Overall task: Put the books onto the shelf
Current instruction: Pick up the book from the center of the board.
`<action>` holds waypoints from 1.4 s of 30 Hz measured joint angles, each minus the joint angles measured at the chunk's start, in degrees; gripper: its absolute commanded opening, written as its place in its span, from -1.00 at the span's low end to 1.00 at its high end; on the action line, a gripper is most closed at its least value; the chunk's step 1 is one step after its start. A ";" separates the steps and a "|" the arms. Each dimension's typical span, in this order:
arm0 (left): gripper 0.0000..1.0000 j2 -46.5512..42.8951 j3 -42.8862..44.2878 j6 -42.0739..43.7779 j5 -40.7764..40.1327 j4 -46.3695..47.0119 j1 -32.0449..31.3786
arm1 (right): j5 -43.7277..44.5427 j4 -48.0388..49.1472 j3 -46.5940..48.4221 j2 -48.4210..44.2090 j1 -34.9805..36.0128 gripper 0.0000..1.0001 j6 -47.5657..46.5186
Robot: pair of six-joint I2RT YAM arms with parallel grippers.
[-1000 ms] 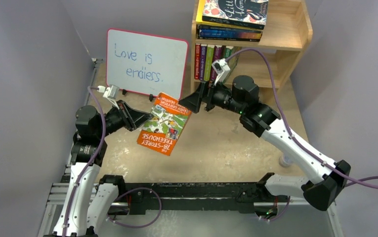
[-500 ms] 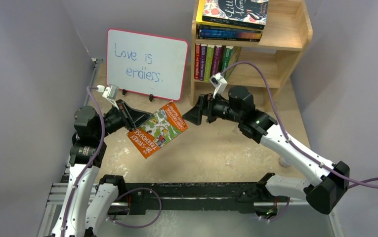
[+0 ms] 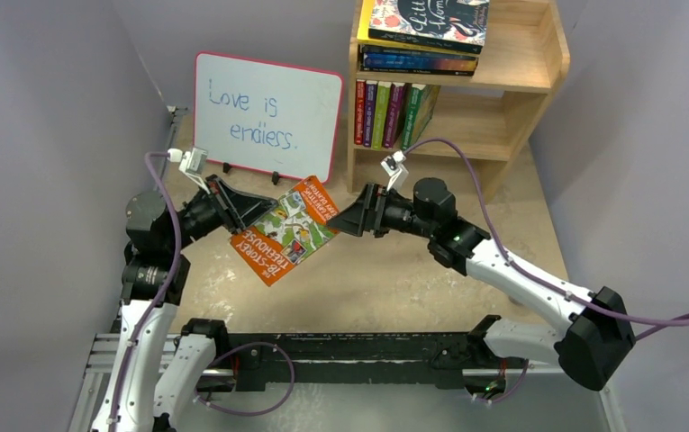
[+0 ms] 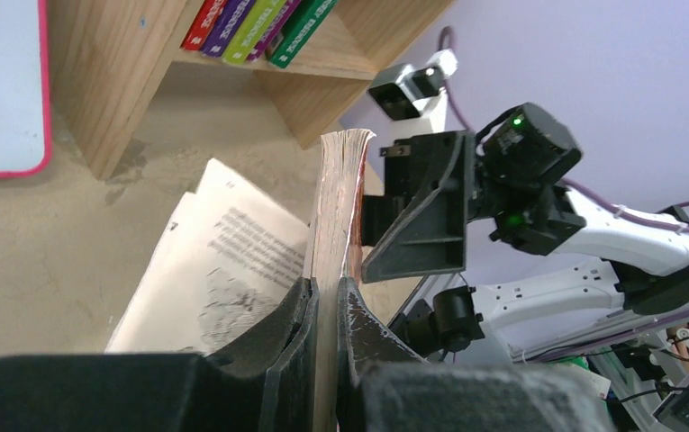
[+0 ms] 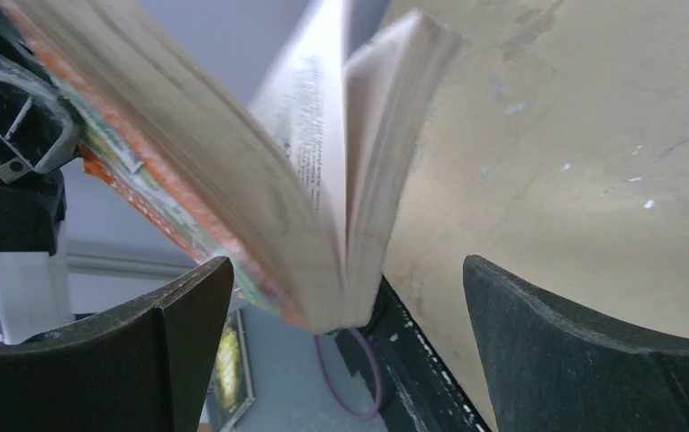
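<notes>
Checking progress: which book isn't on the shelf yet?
The orange "78-Storey Treehouse" paperback, gripped in the left hand above the table; the others sit on the wooden shelf.

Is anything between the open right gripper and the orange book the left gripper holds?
Nothing visible. The right gripper faces the orange book directly; in its wrist view the book's spine end already sits between its open fingers. The left gripper clamps the opposite edge.

Setting: robotics lab test cell. Evidence: plain lilac enclosure walls (image 3: 43,108); aluminium base rail (image 3: 358,360) carrying two arms; scuffed tan tabletop (image 3: 394,279); staged props: small wooden shelf (image 3: 539,72), pink-edged whiteboard (image 3: 264,112) reading "Love is endless."
</notes>
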 measured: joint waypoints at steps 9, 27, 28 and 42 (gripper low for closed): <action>-1.00 0.02 1.33 -1.29 1.51 1.73 0.00 | -3.50 16.81 -1.55 2.45 0.44 0.69 8.07; -1.00 1.25 3.54 -0.33 0.74 -0.79 0.00 | -12.07 22.73 0.11 1.38 0.13 -0.19 7.52; -1.00 1.25 3.54 -0.11 0.59 -0.85 0.00 | -12.63 22.71 0.59 1.51 0.13 -0.35 7.48; 0.39 7.30 20.83 2.71 -16.74 -13.20 -0.07 | -10.49 4.17 21.88 3.50 0.55 -1.00 -3.45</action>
